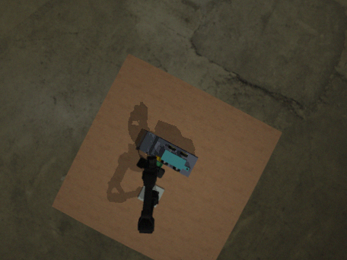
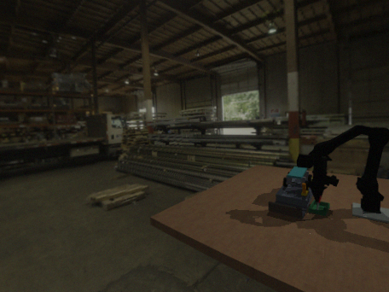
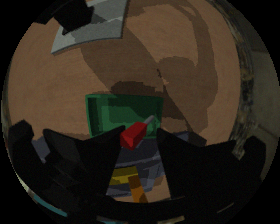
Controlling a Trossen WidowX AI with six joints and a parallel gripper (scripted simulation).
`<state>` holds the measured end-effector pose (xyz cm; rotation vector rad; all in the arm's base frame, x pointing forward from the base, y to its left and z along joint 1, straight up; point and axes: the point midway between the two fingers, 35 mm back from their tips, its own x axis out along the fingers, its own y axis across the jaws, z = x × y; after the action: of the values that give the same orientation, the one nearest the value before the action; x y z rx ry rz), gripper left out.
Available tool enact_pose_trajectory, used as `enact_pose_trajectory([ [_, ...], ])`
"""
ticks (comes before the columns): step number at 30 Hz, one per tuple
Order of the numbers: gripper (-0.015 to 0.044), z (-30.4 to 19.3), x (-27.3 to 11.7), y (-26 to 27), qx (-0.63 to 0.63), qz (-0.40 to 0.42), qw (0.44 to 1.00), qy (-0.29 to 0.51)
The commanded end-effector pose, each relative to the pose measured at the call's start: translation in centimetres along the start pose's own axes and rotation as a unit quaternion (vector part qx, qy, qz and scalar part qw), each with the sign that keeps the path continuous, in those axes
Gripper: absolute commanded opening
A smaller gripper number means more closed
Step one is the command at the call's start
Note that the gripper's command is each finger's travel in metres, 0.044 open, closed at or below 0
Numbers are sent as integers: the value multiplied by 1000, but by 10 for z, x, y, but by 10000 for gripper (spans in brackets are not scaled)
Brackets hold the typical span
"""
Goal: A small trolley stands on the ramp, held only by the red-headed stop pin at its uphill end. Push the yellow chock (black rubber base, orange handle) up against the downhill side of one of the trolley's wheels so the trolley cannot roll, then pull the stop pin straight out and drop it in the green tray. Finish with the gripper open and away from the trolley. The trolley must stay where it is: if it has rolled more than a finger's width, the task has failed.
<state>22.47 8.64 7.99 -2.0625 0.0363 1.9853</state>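
Observation:
The teal trolley stands on the grey ramp. The yellow chock with its orange handle is on the ramp at the trolley's lower end; whether it touches a wheel is hidden. My gripper is open above the green tray. The red-headed stop pin lies tilted and loose between the parted fingertips, its grey shank over the tray in the wrist view. Its head is near one finger; contact is unclear.
The tray stands close beside the ramp's long side. The arm's pale base plate is beyond the tray. The arm reaches over the wooden table. The trolley and ramp are close beside the gripper.

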Motion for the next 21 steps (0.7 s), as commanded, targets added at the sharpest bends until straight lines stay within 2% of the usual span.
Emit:
enact_pose_trajectory([
  [1, 190, 0, 1, 3, -3, -1, 1000, -1],
  [21, 190, -1, 5, 16, -3, -1, 1000, -1],
])
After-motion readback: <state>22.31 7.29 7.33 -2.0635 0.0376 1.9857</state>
